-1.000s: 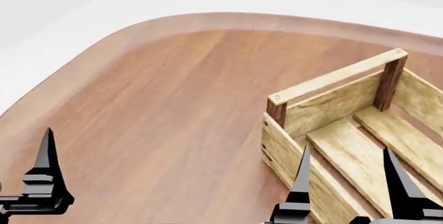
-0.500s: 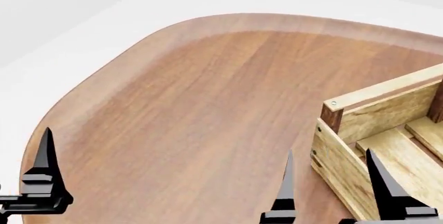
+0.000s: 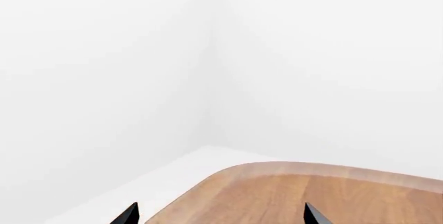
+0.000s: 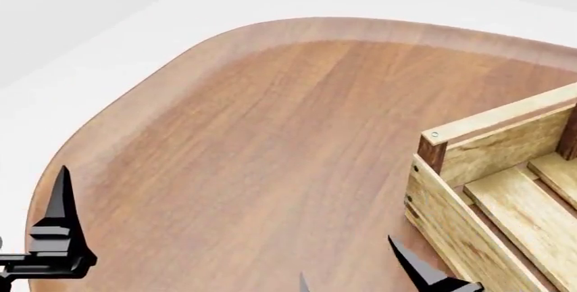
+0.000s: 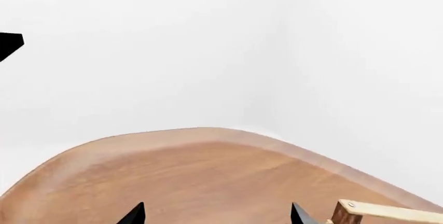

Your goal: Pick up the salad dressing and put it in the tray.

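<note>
The salad dressing is not in any view. The tray, a light-wood slatted crate with dark brown corner posts, stands on the table at the right of the head view, cut by the frame edge. One corner of it shows in the right wrist view. My right gripper is open and empty, low in the head view just left of the tray's near corner; the right wrist view shows its tips wide apart over bare wood. My left gripper is open and empty. One of its fingers stands at the head view's lower left.
The rounded brown wooden table fills the head view, with its curved edge at the left and far side. White floor and walls lie beyond it. The room corner shows in the left wrist view.
The head view swung left, so the tray slid right in the picture. Since half a second ago my right gripper has dropped lower in the view and tilted. The left finger kept its place.
</note>
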